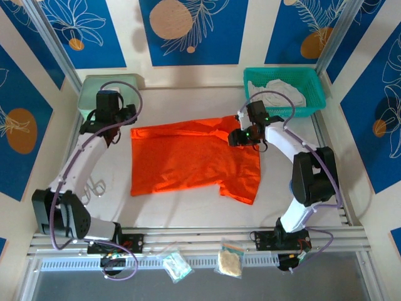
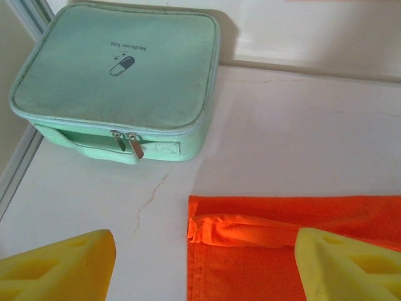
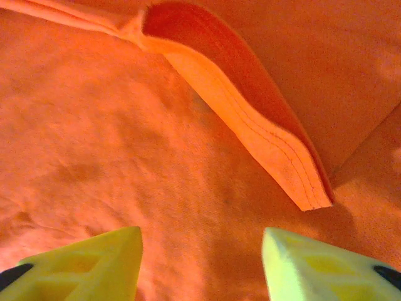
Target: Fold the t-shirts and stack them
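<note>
- At the middle of the white tabletop (image 1: 188, 210) you have the bright orange short-sleeved cloth t-shirt (image 1: 188, 160) spread flat, with one sleeve poking out at its near right corner.
- Your left gripper (image 2: 203, 269) sits over the shirt's far left corner. Its yellow fingers (image 2: 62, 266) are spread wide with nothing pinched between them, and the corner's hem lies bunched into a small ridge below.
- Your right gripper (image 3: 200, 263) is low over the orange cloth at the shirt's far right part. Its jaws are parted and empty, and you cannot tell whether they touch the fabric. A stitched hem edge (image 3: 250, 125) curls up just ahead of them.
- At the far left corner, the mint-green zipped soft case (image 2: 119, 75) rests near the shirt but apart from it.
- At the far right corner, the teal plastic lattice basket (image 1: 313, 103) holds a crumpled white t-shirt (image 1: 285, 88).
</note>
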